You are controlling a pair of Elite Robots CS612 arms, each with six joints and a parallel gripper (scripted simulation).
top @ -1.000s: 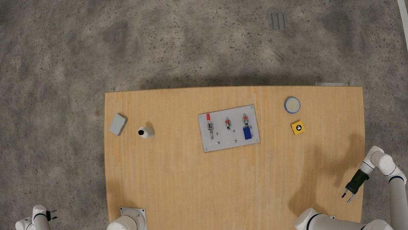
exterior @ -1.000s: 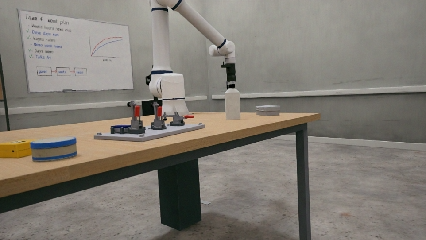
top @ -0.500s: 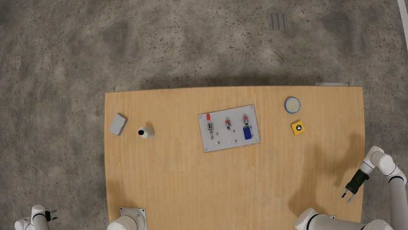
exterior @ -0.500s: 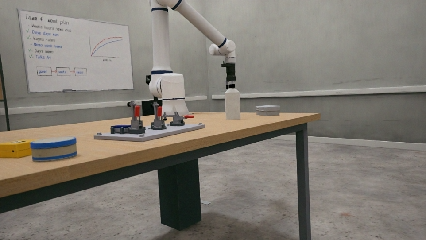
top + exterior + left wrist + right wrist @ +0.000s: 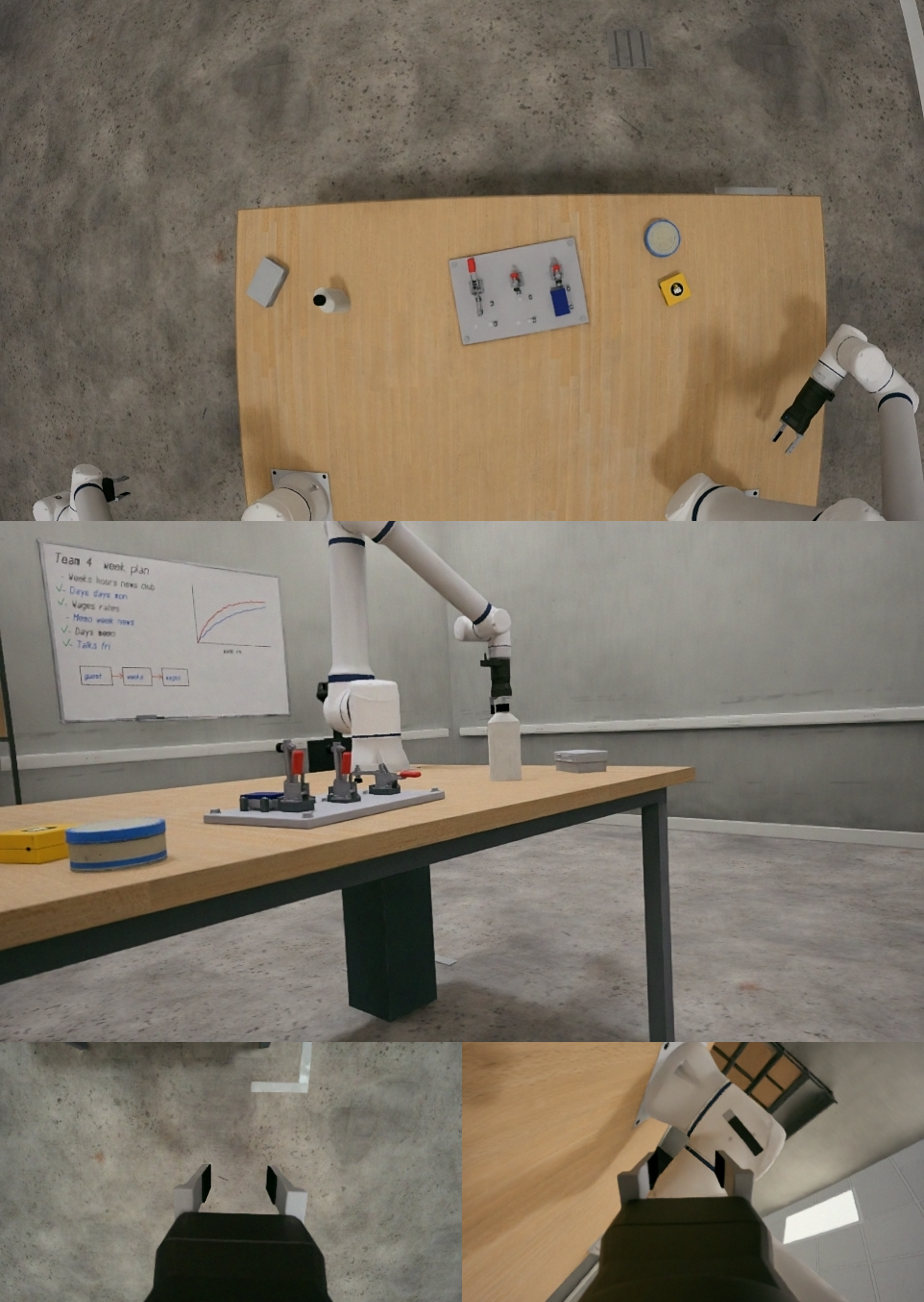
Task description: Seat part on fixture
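Observation:
The blue block-shaped part (image 5: 559, 302) (image 5: 261, 796) sits at one end of the grey fixture plate (image 5: 484, 334) (image 5: 387, 799), in front of an end clamp (image 5: 556, 271) (image 5: 297, 780) whose red handle stands up. Small dark blocks (image 5: 571, 307) (image 5: 243, 804) stand beside it. Whether the part lies fully flat or touches them cannot be told. My left gripper (image 5: 124, 486) (image 5: 239, 1177) is open and empty over the floor, off the table's left side; in the exterior view it shows behind the bottle. My right gripper (image 5: 781, 446) (image 5: 686, 1162) is open and empty near the table's right edge. Both are far from the part.
A middle clamp (image 5: 515, 279) (image 5: 342, 776) and a far clamp (image 5: 475, 285) (image 5: 385, 781) stand on the plate. A white bottle (image 5: 332, 300) (image 5: 504, 747) and grey box (image 5: 267, 281) (image 5: 580, 760) are left; a round tin (image 5: 662, 237) (image 5: 116, 844) and yellow box (image 5: 674, 288) (image 5: 32, 844) are right.

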